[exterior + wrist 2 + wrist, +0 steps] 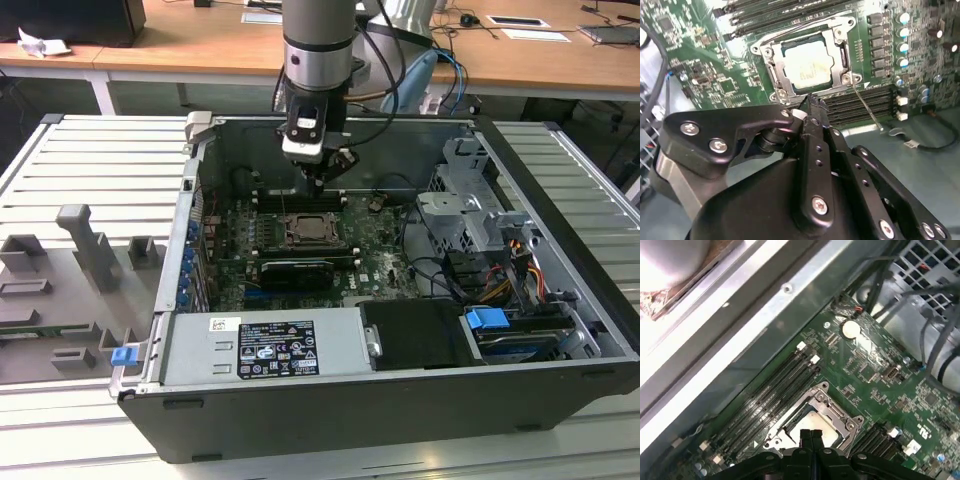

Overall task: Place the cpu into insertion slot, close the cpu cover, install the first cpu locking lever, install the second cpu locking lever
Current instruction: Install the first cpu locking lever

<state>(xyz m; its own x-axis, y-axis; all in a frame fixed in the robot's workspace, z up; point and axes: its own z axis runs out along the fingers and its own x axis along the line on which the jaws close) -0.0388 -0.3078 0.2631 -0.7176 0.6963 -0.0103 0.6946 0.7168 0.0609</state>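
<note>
Silver-grey metal of the cpu is seen seated in the insertion slot under the lowered cpu cover, just ahead of the closed, empty fingers of the gripper, beside which an unlatched locking lever should probably be pressed down steadily and squarely.

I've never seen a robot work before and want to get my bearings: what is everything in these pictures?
Open metal computer case: one, black, on the ribbed grey table.
Circuit board: one, green, on the case floor.
Small flat square metal cpu: one, silver-grey, mid-board.
Thin square metal cpu cover: one, silver, lying flat around the cpu.
Thin metal rod: one, silver, sticking out from the cover's corner.
Long memory slots: several, black, beside the cover.
Metal power supply box: one, grey, at the case's near side in the exterior view.
Robot arm: one, silver-grey, above the board; its black jaws stand together near the cover.
</note>
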